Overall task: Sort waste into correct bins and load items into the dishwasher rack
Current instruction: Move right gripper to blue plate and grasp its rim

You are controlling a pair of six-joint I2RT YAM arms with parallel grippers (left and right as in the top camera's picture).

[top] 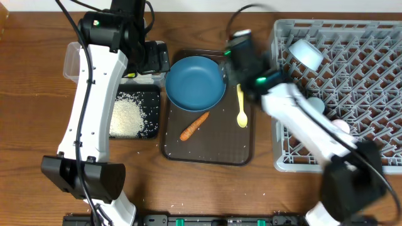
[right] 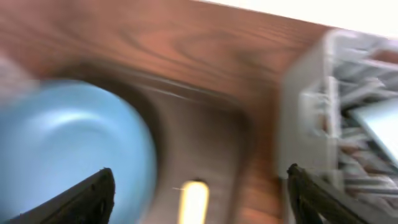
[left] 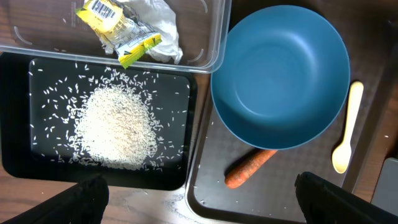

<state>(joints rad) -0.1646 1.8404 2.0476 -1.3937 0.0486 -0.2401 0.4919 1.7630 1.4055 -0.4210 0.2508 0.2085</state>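
**Wooden tabletop [top: 25, 125], both claws spread and empty**

Your left claw [left: 199, 208] hangs with its fingers [left: 81, 202] wide apart and nothing between them. It sits above the far edges of the black tray [left: 15, 155] and the brown serving tray [top: 207, 154]. Crumpled paper with yellow wrapper scraps [left: 134, 28] lies in the clear tub [left: 211, 37]. Just beside the tub, the black tray holds a heap of rice [left: 115, 127] with loose grains scattered round it.

On the brown serving tray you have the dark blue plate [left: 280, 74], with the carrot [left: 249, 168] just beside its near rim. The yellow spoon [left: 345, 127] lies close on the plate's right.

Your right claw [right: 199, 202] is also spread, gripping nothing. It is over the far end of the brown serving tray, between the plate and the grey rack [top: 377, 37], and its own view is blurred. The rack stands right of that tray, with the white-and-pale-blue bowl [top: 306, 53] near its far left corner.
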